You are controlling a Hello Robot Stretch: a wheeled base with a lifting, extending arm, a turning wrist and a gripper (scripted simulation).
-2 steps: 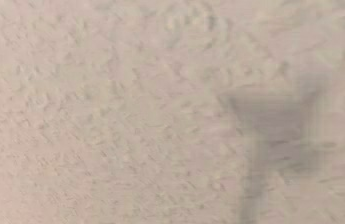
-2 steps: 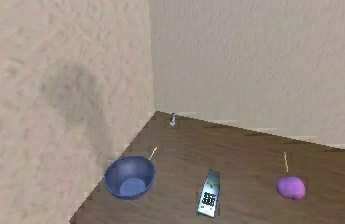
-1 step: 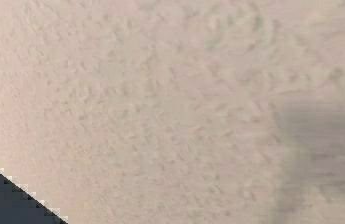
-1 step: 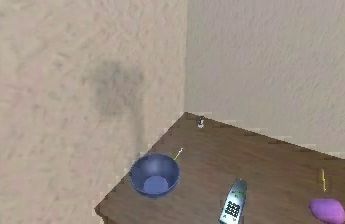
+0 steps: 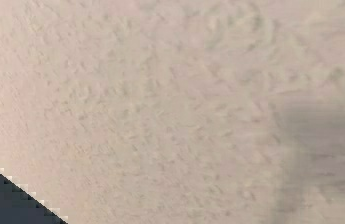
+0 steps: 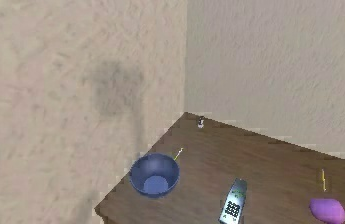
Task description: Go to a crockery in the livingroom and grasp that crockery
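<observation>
I am facing a beige wall, and in the arm side view I am seeing a brown table carrying 1 blue bowl near its left edge, with a remote near it to the right. I am unable to tell the gripper's state or which way the bowl is lying from it.

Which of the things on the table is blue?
The round bowl, leftmost on the table in the arm side view; the remote is grey, the rounded thing purple.
</observation>
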